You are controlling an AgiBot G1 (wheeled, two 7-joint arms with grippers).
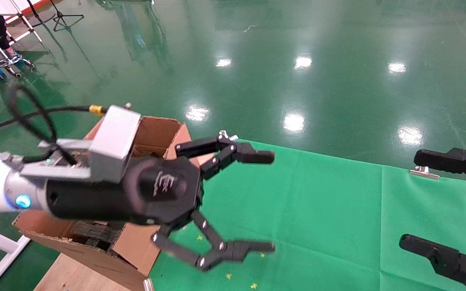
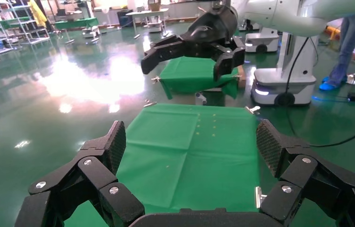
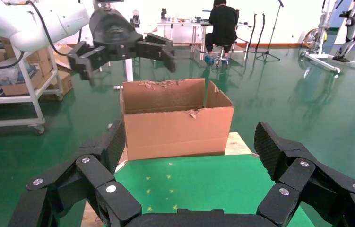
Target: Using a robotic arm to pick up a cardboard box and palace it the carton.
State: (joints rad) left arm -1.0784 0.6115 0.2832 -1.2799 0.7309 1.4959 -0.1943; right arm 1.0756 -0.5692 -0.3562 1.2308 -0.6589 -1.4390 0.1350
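Observation:
The robotic arm, my left one, reaches across the head view, and its gripper (image 1: 271,201) is open with nothing between the fingers. It hangs just right of the carton (image 1: 157,130), above the left part of the green cloth (image 1: 318,210). From the right wrist, that left gripper (image 3: 123,59) hovers above the carton (image 3: 175,127), whose top is open with ragged edges. My right gripper (image 1: 410,198) stays open at the right edge, empty. No cardboard box shows on the green cloth; whether it lies inside the carton is hidden.
The carton stands on a wooden board (image 1: 67,275) left of the cloth-covered table. Black foam (image 1: 95,232) shows inside it. Metal clips (image 1: 424,173) hold the cloth. A seated person (image 3: 222,23) and shelving are far off across the shiny green floor.

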